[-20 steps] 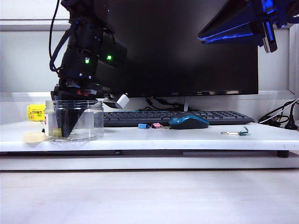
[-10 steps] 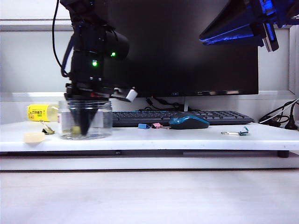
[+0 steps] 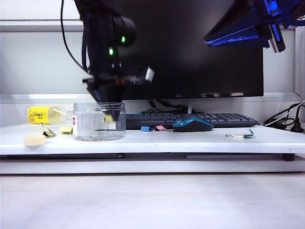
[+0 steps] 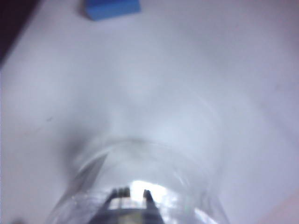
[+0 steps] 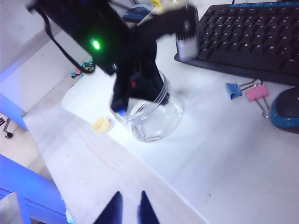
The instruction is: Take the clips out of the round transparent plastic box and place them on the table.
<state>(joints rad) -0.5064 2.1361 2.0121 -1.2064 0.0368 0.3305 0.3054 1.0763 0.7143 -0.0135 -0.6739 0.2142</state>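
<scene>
Left fingers (image 3: 113, 112): mine, pointing straight down into the mouth of the squat round clear plastic jar (image 3: 99, 125). The tips stand narrowly apart; there is a yellowish fleck at them, but I cannot tell if it is a gripped clip.
Right fingers (image 5: 145, 210): nearly shut, empty, parked high and well clear of the jar.
Why vertical: I judge the upturned ribbed mouth allows entry only from above.
Jar: upright on the white bench (image 3: 190, 140), axis vertical, mouth up.
Small yellow binder clips (image 3: 66, 130): two lie on the bench, beside the jar, on the side nearer the yellow-labelled bottle (image 3: 40, 114).
Clip axis: too small to read.
</scene>
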